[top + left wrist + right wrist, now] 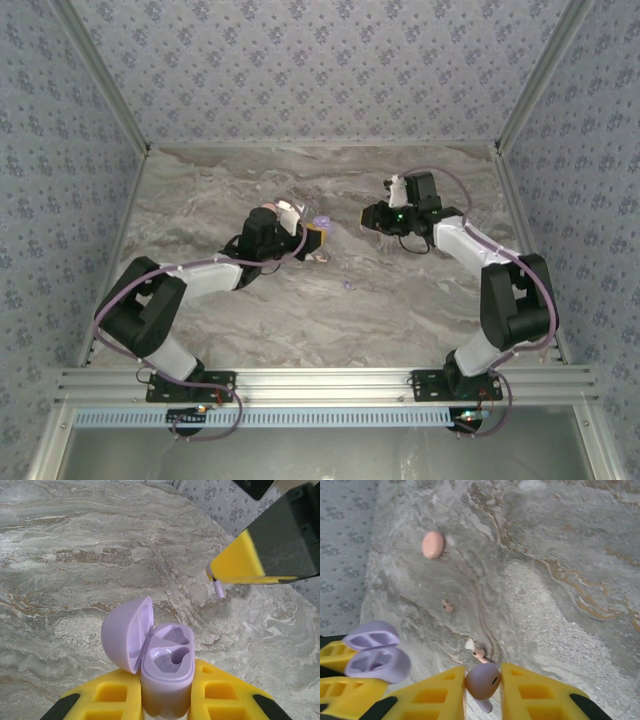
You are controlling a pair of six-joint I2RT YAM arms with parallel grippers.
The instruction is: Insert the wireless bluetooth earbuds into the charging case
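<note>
Lilac earbud (481, 681), pinched in the closed right gripper (482, 673), hangs stem-down to the right of the open case (167, 662) the left gripper (167, 692) clamps.

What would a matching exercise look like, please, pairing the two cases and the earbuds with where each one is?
Things:
1. lilac plastic charging case
2. lilac plastic earbud
3. round pink plastic case
4. two small pinkish plastic earbuds

Places:
A. lying shut on the marble table
B. lid open, between the jaws of the left gripper
C. loose on the table, between the pink case and the right gripper
D. between the right gripper's jaws

Pairs: 1-B, 2-D, 3-A, 4-C.
</note>
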